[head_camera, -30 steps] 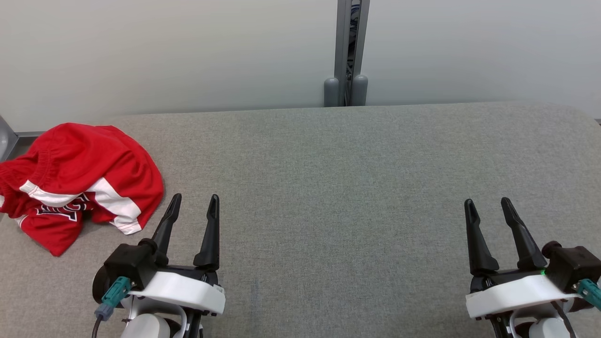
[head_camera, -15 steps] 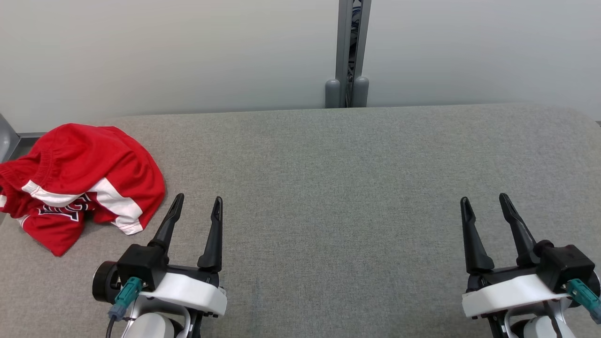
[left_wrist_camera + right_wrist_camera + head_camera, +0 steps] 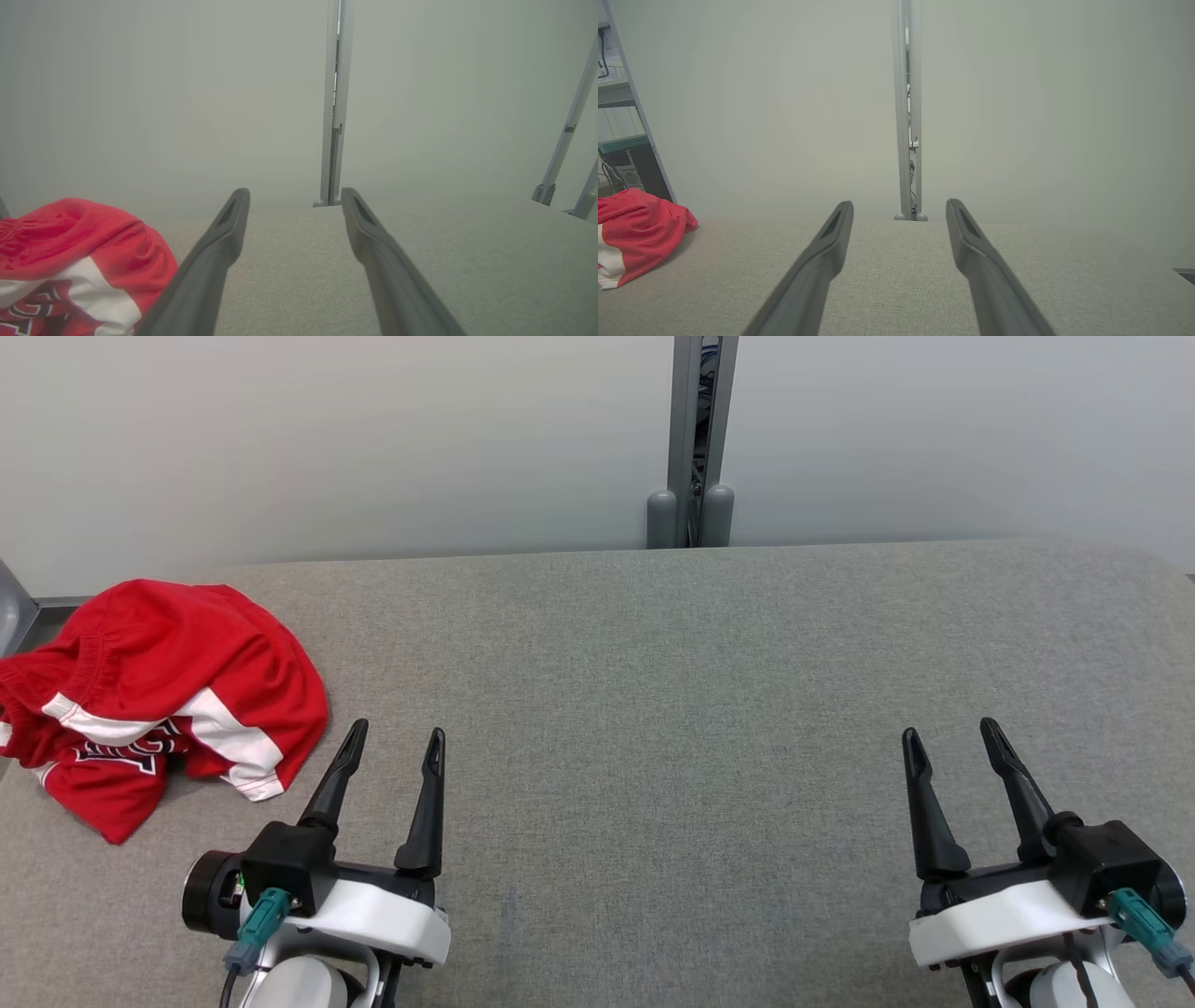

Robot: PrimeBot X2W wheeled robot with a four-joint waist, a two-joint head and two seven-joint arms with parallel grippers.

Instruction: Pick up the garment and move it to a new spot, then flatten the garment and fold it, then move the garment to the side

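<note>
A crumpled red garment [image 3: 159, 695] with white stripes and dark lettering lies in a heap at the left edge of the grey table [image 3: 653, 709]. It shows at the lower left of the left wrist view [image 3: 70, 261] and at the far left of the right wrist view [image 3: 635, 233]. My left gripper [image 3: 395, 739] stands open just right of the garment's near corner, not touching it, nothing between its fingers. Far off at the lower right, my right gripper [image 3: 948, 735] is open and empty too.
A pale wall runs behind the table, with a grey metal post [image 3: 693, 439] at its middle. The table's far right corner [image 3: 1158, 565] is rounded. Shelving [image 3: 616, 135] stands beyond the table's left end.
Both grippers have shifted slightly: the left one a little to the right, the right one a little to the left. The garment has not moved.
</note>
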